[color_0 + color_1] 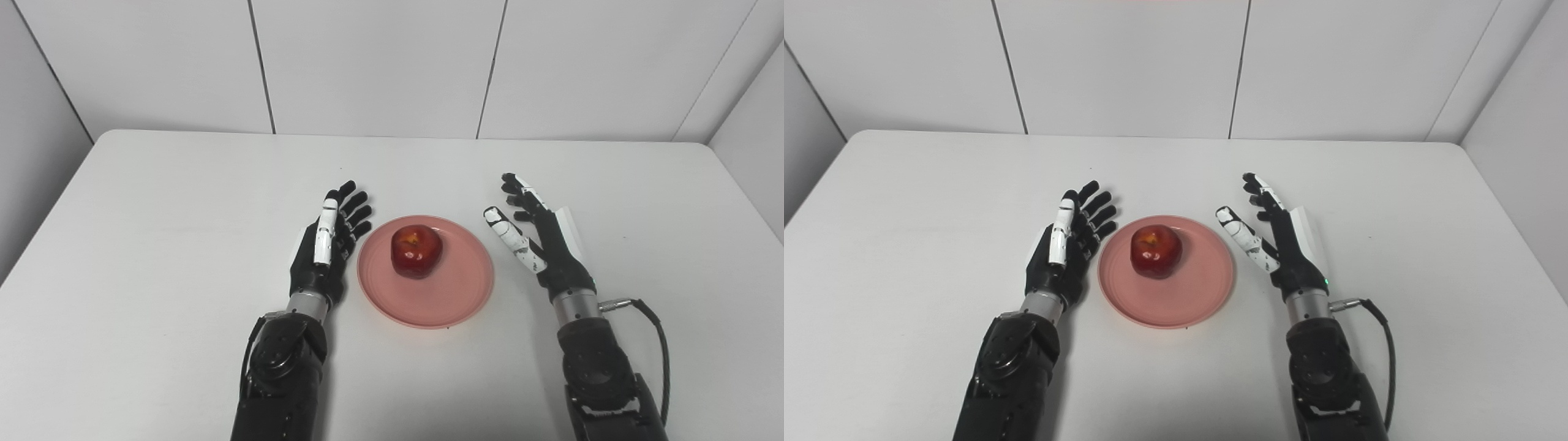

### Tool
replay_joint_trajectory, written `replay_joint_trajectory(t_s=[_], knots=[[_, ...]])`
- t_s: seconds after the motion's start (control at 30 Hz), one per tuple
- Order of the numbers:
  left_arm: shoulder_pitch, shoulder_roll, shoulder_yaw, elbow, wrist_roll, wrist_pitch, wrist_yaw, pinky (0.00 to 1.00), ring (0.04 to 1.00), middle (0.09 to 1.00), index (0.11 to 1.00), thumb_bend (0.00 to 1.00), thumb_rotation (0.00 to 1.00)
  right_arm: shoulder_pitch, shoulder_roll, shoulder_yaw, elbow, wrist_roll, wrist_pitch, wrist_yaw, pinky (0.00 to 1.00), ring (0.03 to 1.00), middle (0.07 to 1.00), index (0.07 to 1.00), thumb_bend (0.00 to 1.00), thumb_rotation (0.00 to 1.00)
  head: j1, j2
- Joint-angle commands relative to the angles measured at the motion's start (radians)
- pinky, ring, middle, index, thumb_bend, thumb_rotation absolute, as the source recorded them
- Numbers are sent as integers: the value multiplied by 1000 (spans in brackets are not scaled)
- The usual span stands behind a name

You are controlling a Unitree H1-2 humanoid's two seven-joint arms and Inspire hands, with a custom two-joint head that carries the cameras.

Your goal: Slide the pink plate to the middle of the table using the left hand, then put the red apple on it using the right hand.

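1. The worktop (153,245) is a plain white surface with rounded far corners, set against white panelled walls.
2. A pink plate (453,300) lies flat on the worktop, about midway between its left and right edges and toward the near half.
3. Just left of the plate, the left hand (327,245) is low over the worktop, fingers spread; whether it touches the surface cannot be told.
4. Just right of the plate, the right hand (539,239) is likewise low, fingers apart, contact unclear.

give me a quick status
Left hand open, right hand open, both beside pink plate. Red apple on plate, mid-table. Nothing in the way.
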Motion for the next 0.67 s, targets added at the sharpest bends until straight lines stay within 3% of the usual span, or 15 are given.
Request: replay_joint_trajectory(t_s=[0.0, 0.2, 0.43, 0.63], knots=[[-6, -8, 3, -6, -10, -23, -7, 879, 880, 889, 874, 375, 1000, -25, 1, -8, -4, 15, -41, -26, 777, 824, 849, 863, 791, 1000, 2, -1], [-8, -6, 9, 1, -15, -26, -12, 878, 882, 890, 874, 375, 1000, -27, 9, -19, 35, 89, -82, -34, 800, 831, 854, 863, 745, 1000, 3, -4], [-8, -4, 12, 2, -13, -25, -15, 876, 879, 888, 873, 377, 1000, -28, 15, -34, 52, 174, -68, -25, 806, 854, 879, 887, 635, 1000, 3, -7], [-8, -4, 12, 3, -12, -25, -15, 869, 876, 886, 871, 374, 1000, -31, 16, -45, 63, 221, -56, -20, 823, 862, 878, 882, 597, 1000, 5, -9]])
